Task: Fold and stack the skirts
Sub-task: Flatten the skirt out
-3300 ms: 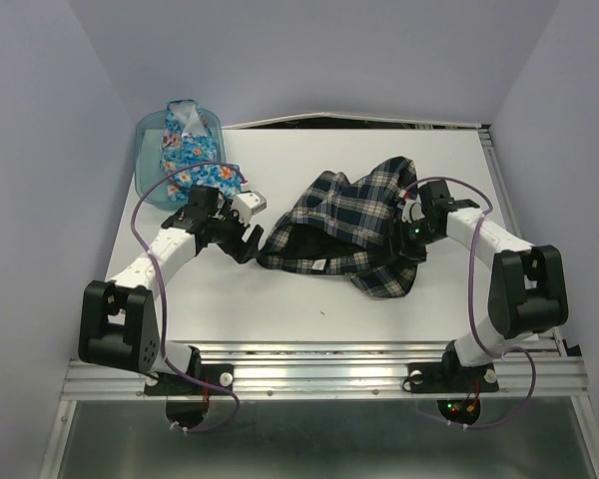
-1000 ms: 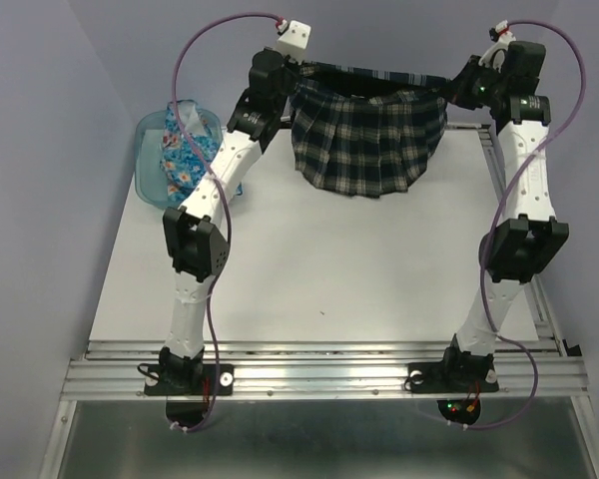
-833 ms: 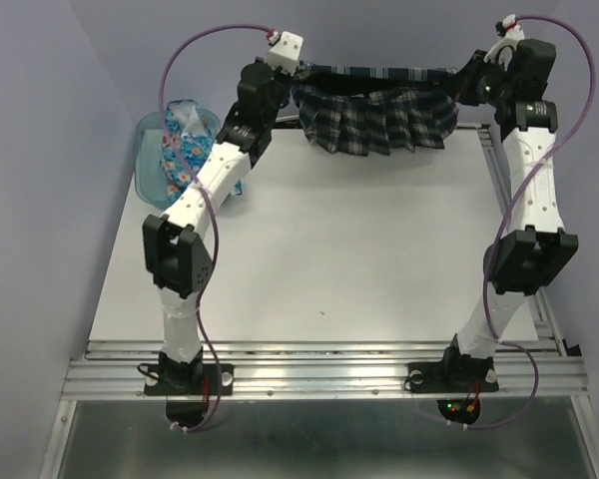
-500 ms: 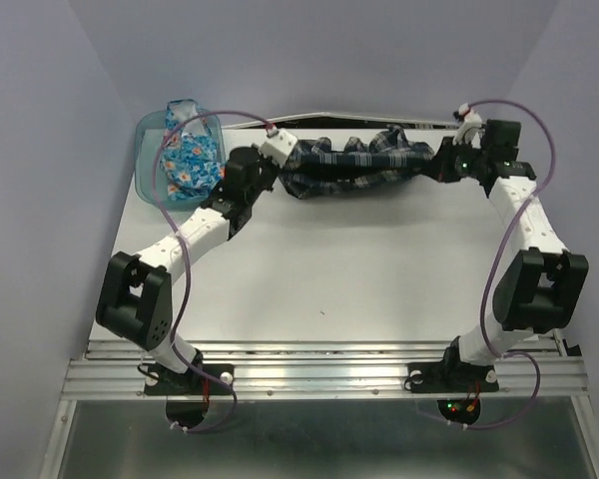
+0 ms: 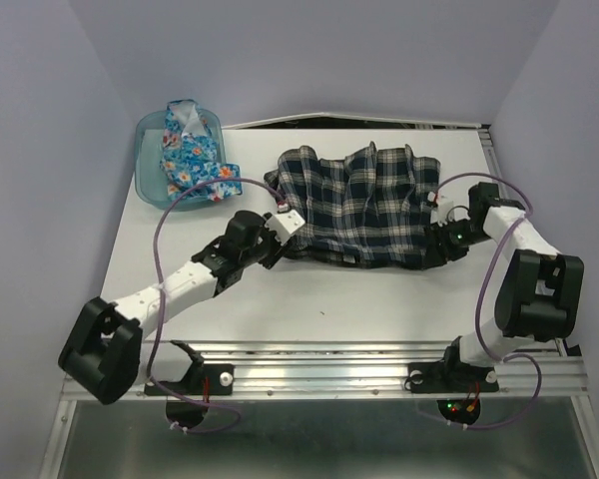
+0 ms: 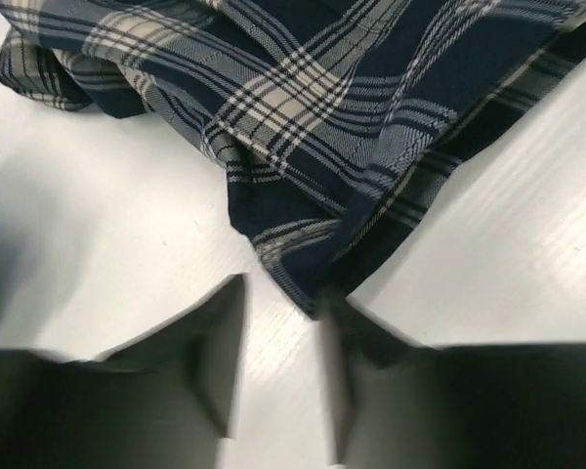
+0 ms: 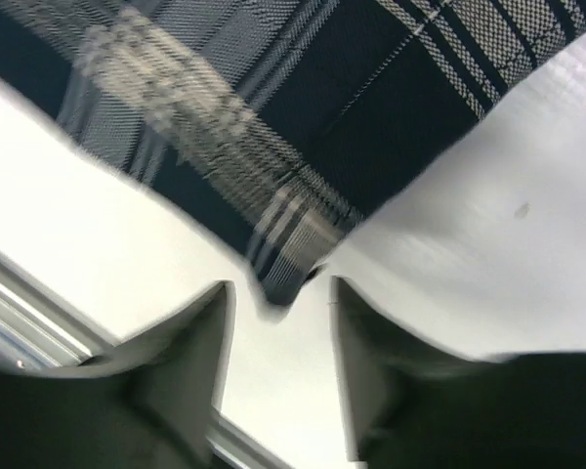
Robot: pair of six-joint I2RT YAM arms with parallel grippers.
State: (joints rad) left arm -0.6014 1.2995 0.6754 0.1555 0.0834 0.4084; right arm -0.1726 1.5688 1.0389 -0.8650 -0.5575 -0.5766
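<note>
**Plaid skirt laid out flat; folding and stacking not yet begun**

The white rectangular table (image 5: pixel 379 299) carries everything in view. The dark navy-and-white plaid cloth skirt (image 5: pixel 364 205) lies spread open on the far middle of the table. It is one layer deep and rumpled along its far edge, with no fold made in it. Judged from this, only the laying-out is done. Both folds and the stacking remain.

The translucent teal plastic bin (image 5: pixel 148 185) stands at the far left corner, well apart from the plaid skirt. It holds the bright blue flowered cloth skirt (image 5: pixel 188 155), which is bunched up. One end of that skirt hangs over the bin's right rim towards the table. Nothing else can be made out in the bin.

The left gripper (image 6: pixel 281 298) hovers at the plaid skirt's near left corner. Its jaws are spread, and the corner lies just ahead of the gap, not pinched. The right gripper (image 7: pixel 279 286) is at the near right corner. Its jaws are likewise apart, and the cloth tip lies loose between them.
</note>
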